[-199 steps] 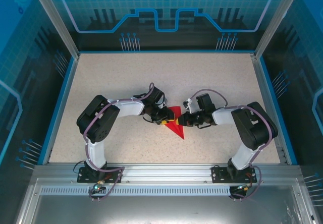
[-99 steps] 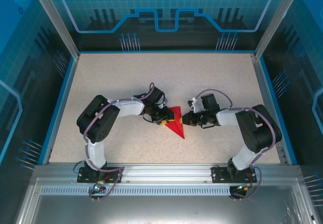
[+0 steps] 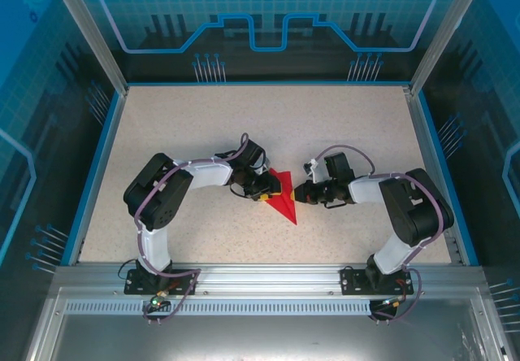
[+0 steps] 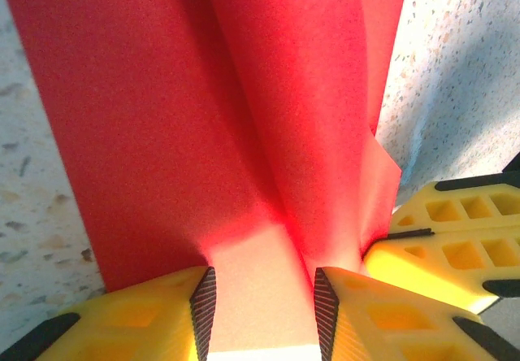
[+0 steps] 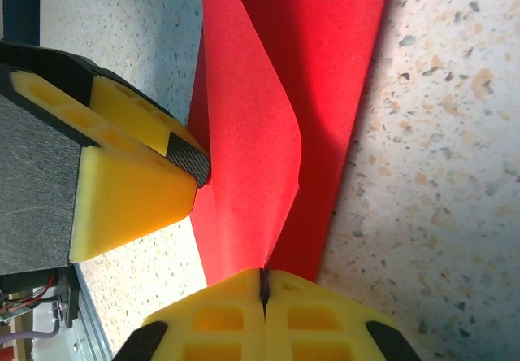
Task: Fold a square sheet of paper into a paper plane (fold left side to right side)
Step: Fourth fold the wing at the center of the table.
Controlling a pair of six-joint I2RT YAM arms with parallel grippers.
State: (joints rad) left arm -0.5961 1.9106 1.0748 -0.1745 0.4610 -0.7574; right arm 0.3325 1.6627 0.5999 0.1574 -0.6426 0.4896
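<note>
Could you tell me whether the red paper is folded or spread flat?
Folded. From above the red paper is a narrow pointed shape; the right wrist view shows overlapping layers, one flap bulging up.

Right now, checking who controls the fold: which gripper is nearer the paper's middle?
Left. The left gripper straddles the raised middle of the paper; the right gripper, shut, pinches its right edge.

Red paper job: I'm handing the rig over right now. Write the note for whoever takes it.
Left gripper: jaws apart, tips down on the red paper, a raised crease between them.
Right gripper: shut, seemingly pinching the tip of a lifted flap.
Paper: middle of the table, between the two grippers.
Done: folded to a narrow pointed wedge.
Left: probably lay that flap over and crease it flat; no finished plane yet.
</note>
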